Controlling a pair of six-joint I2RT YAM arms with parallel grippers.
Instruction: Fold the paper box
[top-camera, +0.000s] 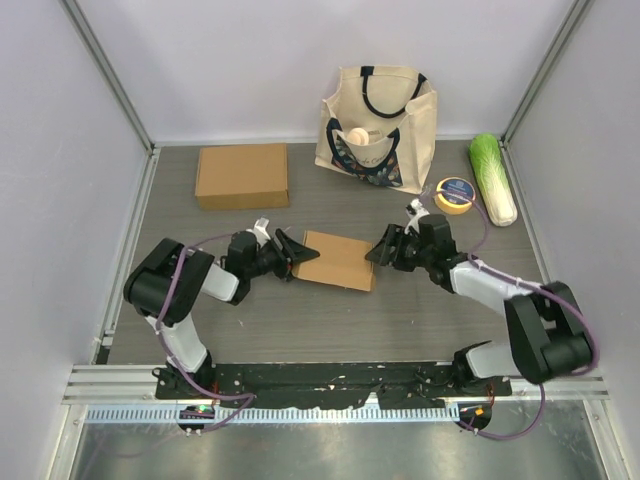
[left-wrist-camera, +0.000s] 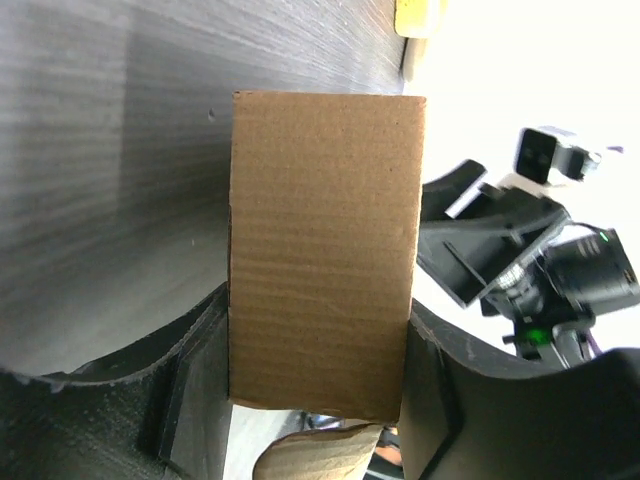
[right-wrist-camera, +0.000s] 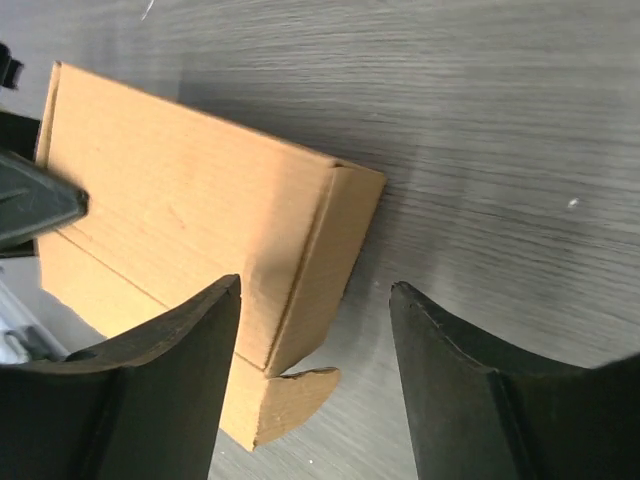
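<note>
**newb:** Paper box, where's it sitting?

**modguy:** Held up over the middle of the table, right between both arms. Left gripper has its jaws clamped against both sides of the box's left end. Right gripper is at the other end with jaws spread apart, one finger over the cardboard, not gripping.

**readable text: none**

no lettering, brand or number is legible in any view. tote bag: printed design, too small to read. tape roll: label blurred. paper box: plain cardboard faces.
</note>
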